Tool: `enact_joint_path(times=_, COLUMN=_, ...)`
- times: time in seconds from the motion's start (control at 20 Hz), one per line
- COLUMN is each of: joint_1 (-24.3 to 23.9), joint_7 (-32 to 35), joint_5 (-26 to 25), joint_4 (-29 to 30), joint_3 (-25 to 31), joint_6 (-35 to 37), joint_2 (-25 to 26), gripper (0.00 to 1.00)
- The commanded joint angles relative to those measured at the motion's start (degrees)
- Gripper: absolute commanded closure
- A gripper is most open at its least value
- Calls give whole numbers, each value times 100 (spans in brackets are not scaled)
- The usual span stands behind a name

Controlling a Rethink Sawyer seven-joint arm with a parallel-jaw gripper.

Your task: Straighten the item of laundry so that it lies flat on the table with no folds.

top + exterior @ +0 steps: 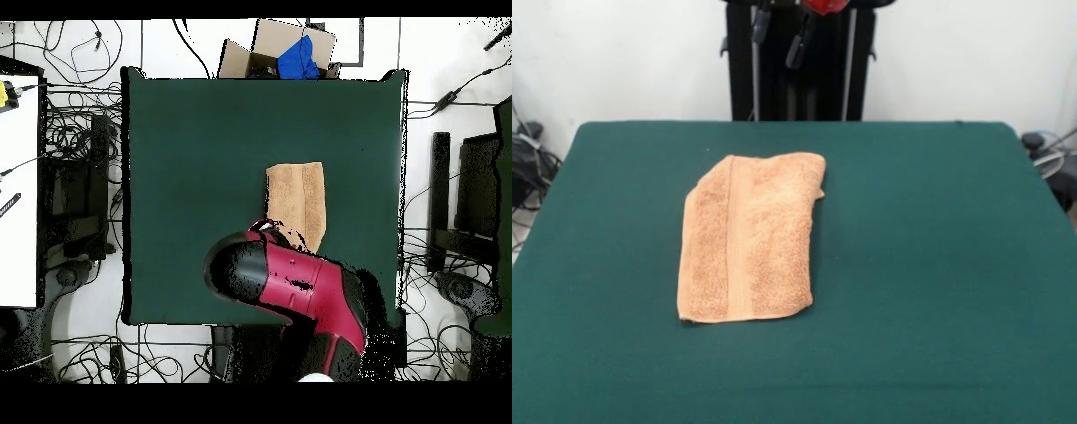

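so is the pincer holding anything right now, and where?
Nothing held. The towel lies folded on the table, untouched; the arm is drawn back above it.

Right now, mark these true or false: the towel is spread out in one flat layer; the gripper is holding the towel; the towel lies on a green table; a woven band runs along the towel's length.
1. The towel is spread out in one flat layer. False: it is folded into a narrow strip.
2. The gripper is holding the towel. False: nothing touches the towel.
3. The towel lies on a green table. True.
4. A woven band runs along the towel's length. True.
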Motion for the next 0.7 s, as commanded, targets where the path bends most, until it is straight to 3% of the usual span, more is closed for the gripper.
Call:
enact_joint_path(times=0.05, joint_1=-95, joint_7=505, joint_5=-131, joint_4=16, joint_3=478, joint_6=-275, joint_2=440, gripper=0)
enact_joint_path(times=0.25, joint_1=-107, joint_7=328, joint_5=-347, joint_4=-221, joint_3=417, joint_6=-483, joint_2=500, gripper=0)
enact_joint_path(times=0.45, joint_1=-82, joint_7=-213, joint_5=-730, joint_4=-773, joint_3=409, joint_6=-194, joint_2=404, gripper=0)
enact_joint_path(times=0.7, joint_1=-257, joint_7=-404, joint_5=-906, joint_4=-835, joint_3=654, joint_6=-135, joint_2=335, gripper=0)
